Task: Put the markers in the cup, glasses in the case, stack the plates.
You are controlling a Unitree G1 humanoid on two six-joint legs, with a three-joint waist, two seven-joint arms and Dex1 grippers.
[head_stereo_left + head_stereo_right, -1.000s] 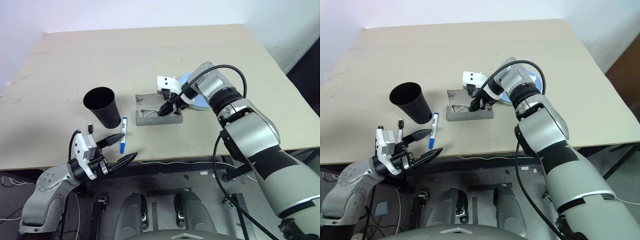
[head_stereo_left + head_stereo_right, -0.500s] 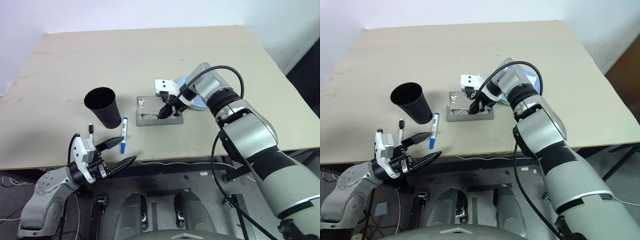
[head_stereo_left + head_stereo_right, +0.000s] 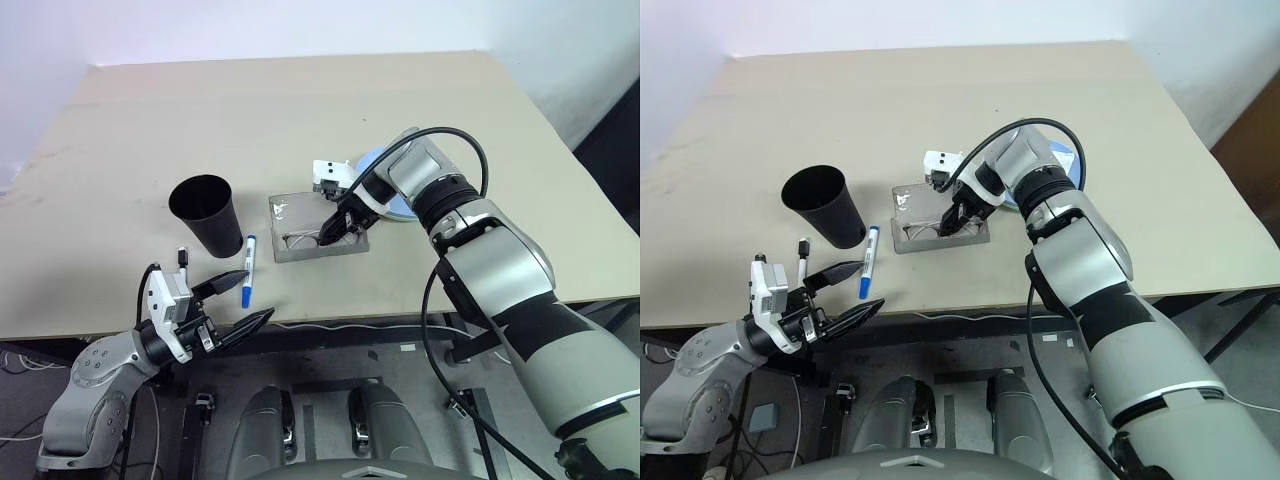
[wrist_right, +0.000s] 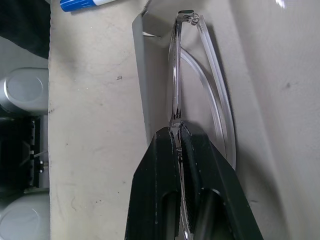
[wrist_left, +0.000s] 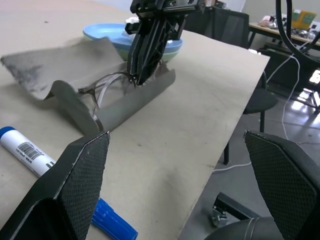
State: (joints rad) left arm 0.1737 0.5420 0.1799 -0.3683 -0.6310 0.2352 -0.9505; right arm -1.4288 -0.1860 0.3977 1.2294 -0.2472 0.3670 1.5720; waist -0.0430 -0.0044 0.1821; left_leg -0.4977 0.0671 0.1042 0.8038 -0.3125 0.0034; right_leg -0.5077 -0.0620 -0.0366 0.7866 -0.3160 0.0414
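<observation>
Left gripper point(image 3: 232, 300) hangs spread at table edge, 7 o'clock. Blue marker point(image 3: 246, 270) lies beyond it, cup point(image 3: 207, 214) upright at its 11. Right gripper point(image 3: 329, 232) pinches glasses point(image 4: 200, 90) inside open case point(image 3: 318, 232), plates point(image 5: 107, 34) at 2 o'clock.

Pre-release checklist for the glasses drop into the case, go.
1. Right gripper shut on the glasses: ok.
2. Case open with its lid laid back: ok.
3. Glasses down inside the case tray: ok in the left wrist view; whether they are fully seated, cannot tell.
4. Plates behind the case clear of the gripper: ok.
5. Left gripper open, at the table's near edge, clear of the case: ok.
6. Blue-capped marker on the table beside the cup, not in it: ok.
</observation>
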